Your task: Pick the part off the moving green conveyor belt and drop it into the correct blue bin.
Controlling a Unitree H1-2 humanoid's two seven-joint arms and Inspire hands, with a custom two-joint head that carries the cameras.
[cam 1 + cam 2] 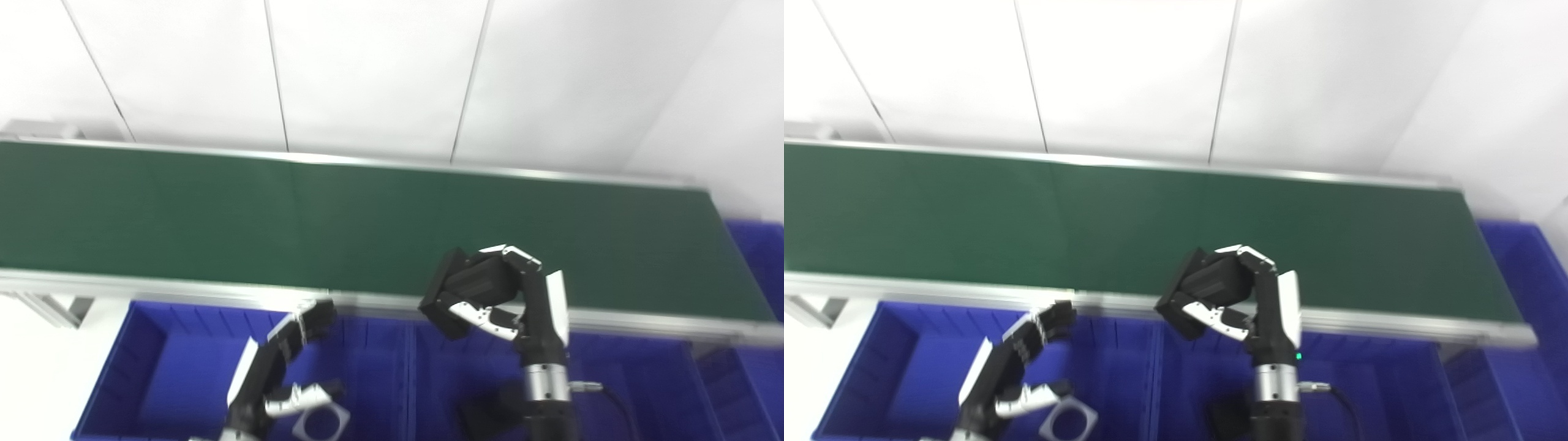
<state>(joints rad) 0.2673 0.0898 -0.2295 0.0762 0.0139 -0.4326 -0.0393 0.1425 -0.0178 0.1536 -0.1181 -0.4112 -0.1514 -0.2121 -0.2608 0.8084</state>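
My right hand [520,294] is shut on a black block part [462,291], holding it over the near rail of the green conveyor belt [245,214], above the middle blue bin [618,380]. My left hand [278,367] hangs open over the left blue bin [177,367], with nothing between its fingers. A silver square frame part [321,422] lies in that left bin just below the left hand. The belt carries no part in view.
A dark object [490,413] lies in the middle bin beneath my right wrist. Another blue bin [759,245] stands beyond the belt's right end. A white panelled wall [367,73] rises behind the belt. A cable [612,398] leaves my right wrist.
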